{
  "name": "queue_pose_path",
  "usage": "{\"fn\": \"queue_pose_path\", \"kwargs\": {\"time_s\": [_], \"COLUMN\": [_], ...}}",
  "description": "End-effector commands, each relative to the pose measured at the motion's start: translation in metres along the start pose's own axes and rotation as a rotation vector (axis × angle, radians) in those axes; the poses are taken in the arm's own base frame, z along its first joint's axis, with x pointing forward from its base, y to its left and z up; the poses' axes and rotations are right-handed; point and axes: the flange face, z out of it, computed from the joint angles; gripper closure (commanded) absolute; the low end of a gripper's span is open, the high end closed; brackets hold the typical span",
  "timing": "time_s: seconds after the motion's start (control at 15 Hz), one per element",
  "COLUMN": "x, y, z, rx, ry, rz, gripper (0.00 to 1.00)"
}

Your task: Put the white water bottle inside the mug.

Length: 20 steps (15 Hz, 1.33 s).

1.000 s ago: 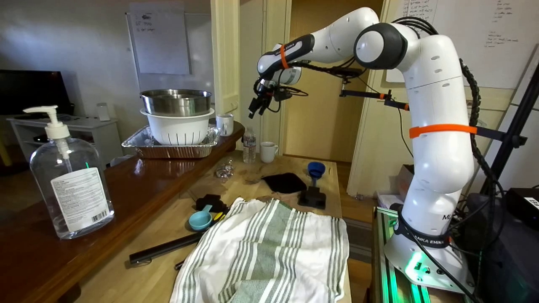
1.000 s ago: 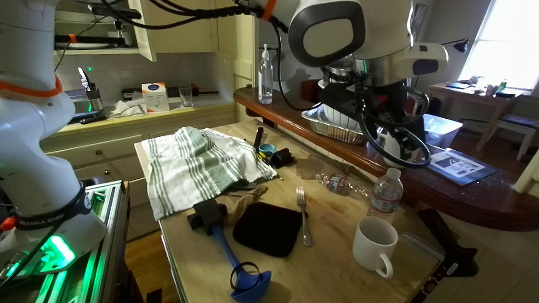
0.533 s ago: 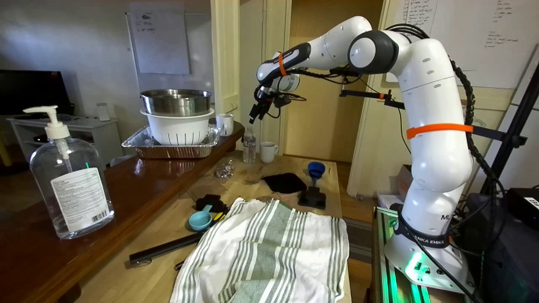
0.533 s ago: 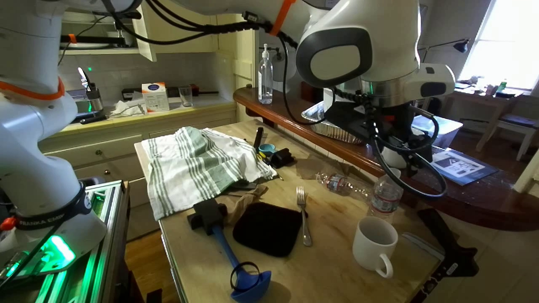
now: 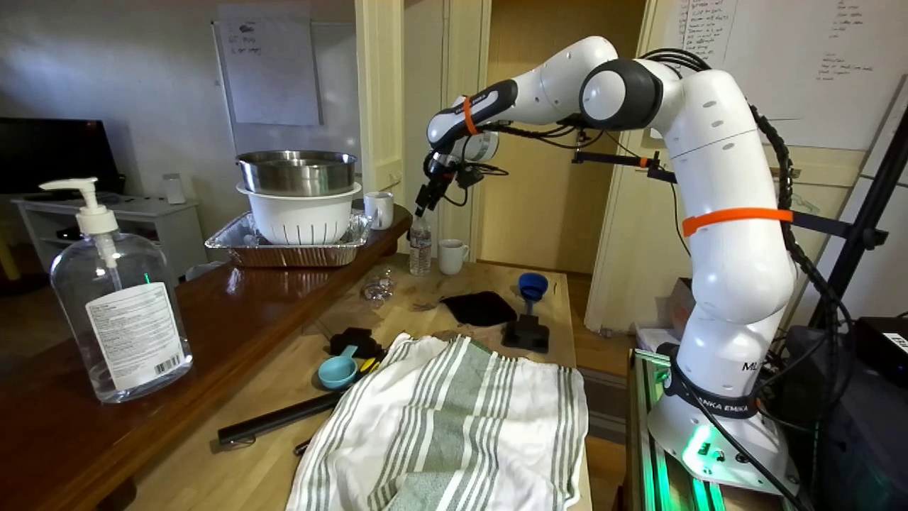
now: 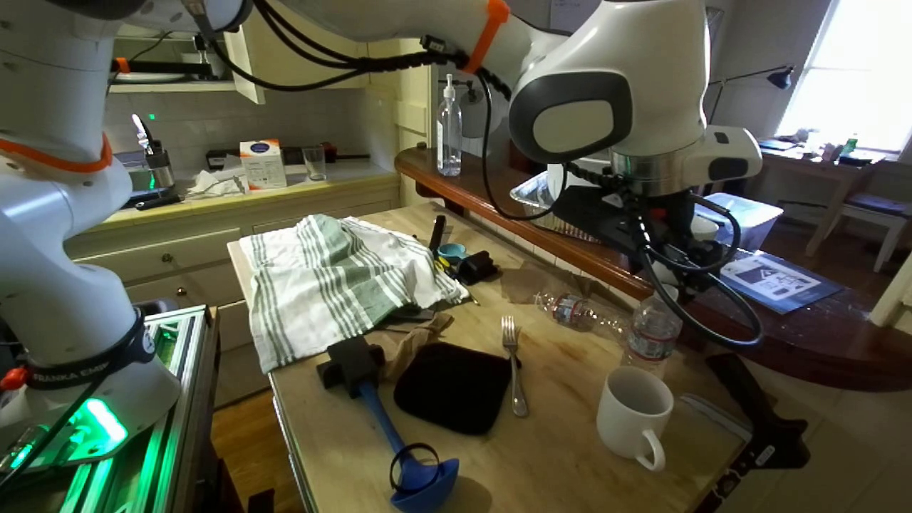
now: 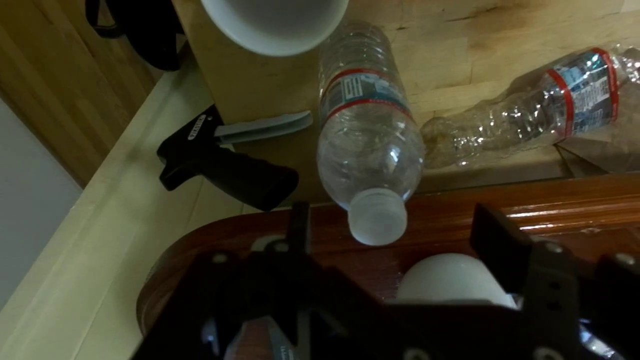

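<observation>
Where thin walls would give, the white cap (image 7: 377,217) is the likely hold

As an exterior view runs left to right, a crushed bottle (image 5: 378,286) comes first, lying near the left edge of the table (image 5: 284,383); its buckled sides suggest how easily such plastic dents. Next, by the far left corner, stands the water bottle (image 5: 421,250), upright. No waterline shows, so it is probably light and easily tipped. Just above it hangs the gripper (image 7: 390,215), spread wide and empty; in the wrist view the cap shows between its two sides. Stiff and narrow, that cap should bear a firm pinch, whereas squeezing lower might buckle the body. Just to the right, along the far edge, the mug (image 5: 450,257) stands mouth up, apparently wide enough for the bottle's base.
</observation>
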Motion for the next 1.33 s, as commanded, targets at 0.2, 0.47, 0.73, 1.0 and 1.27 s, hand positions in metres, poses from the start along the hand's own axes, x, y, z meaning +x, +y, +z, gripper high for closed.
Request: {"fn": "queue_pose_path", "kwargs": {"time_s": [0.2, 0.47, 0.73, 1.0, 1.27], "x": [0.0080, 0.0091, 0.0080, 0.0063, 0.0058], "y": [0.0032, 0.0050, 0.0068, 0.0080, 0.0080], "z": [0.0125, 0.0132, 0.0142, 0.0167, 0.0182], "rx": [-0.003, -0.006, -0.008, -0.008, -0.010], "ry": [0.007, 0.009, 0.004, 0.001, 0.002], "rz": [-0.032, -0.039, -0.040, -0.043, -0.050], "gripper": [0.47, 0.41, 0.47, 0.53, 0.85]}}
